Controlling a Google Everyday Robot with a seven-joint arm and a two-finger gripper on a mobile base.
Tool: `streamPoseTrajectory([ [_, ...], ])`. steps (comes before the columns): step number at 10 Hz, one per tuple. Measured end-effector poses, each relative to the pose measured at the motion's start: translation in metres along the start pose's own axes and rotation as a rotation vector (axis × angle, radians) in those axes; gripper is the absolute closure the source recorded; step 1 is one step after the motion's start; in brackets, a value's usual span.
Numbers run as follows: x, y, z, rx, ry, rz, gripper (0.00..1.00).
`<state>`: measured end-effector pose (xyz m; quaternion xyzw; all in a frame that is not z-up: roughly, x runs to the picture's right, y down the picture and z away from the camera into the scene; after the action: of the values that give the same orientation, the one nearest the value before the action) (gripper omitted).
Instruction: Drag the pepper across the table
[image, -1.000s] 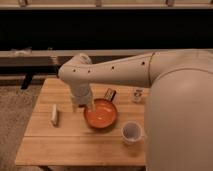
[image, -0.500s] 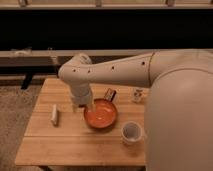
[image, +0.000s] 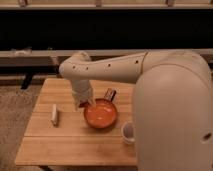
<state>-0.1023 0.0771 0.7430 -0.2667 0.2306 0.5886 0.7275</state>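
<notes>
Pepper (image: 78, 106), where is it right now? /kim

Small dark red bit on the bench (image: 65, 142), left of centre, just beside the left rim of the orange bowl (image: 102, 116). Gripper (image: 85, 103) is right over it, arm reaching in from the right. /raj

Does it have hold? /kim

No. The gripper is part open, not gripping. Whether it's resting on top or not, can't tell, the gripper's own body hides any contact. /raj

Risks from here? /kim

Main one is the bowl. The pepper sits practically against it, so a drag toward the right likely shoves the bowl. The bowl would then push the white cup (image: 128, 133) just beside it, and the cup could tip or slide. /raj

And dragging left? /kim

Fewer things that way, but the pale stick (image: 54, 114) lies there, and a long pull runs into it. Toward the front looks the most open to me. /raj

Anything else? /kim

The pepper is small and probably rolls. With light contact it slips out sideways and the gripper travels on alone. Press too hard and it scrapes the planks. Lift it and that's a carry, not a drag. There's also a small dark item (image: 110, 94) behind the bowl, and a backward sweep could clip it. /raj
</notes>
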Motion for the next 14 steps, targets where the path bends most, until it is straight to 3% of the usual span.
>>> streamPoseTrajectory([
  [2, -0.052, -0.014, 0.009, 0.027, -0.015, -0.115, 0.35],
  [4, -0.095, -0.004, 0.022, 0.028, -0.01, -0.26, 0.35],
  [6, -0.122, 0.014, 0.036, 0.018, 0.001, -0.396, 0.35],
  [9, -0.13, 0.042, 0.056, 0.007, 0.048, -0.572, 0.35],
  [14, -0.12, 0.056, 0.091, 0.026, 0.132, -0.626, 0.35],
])
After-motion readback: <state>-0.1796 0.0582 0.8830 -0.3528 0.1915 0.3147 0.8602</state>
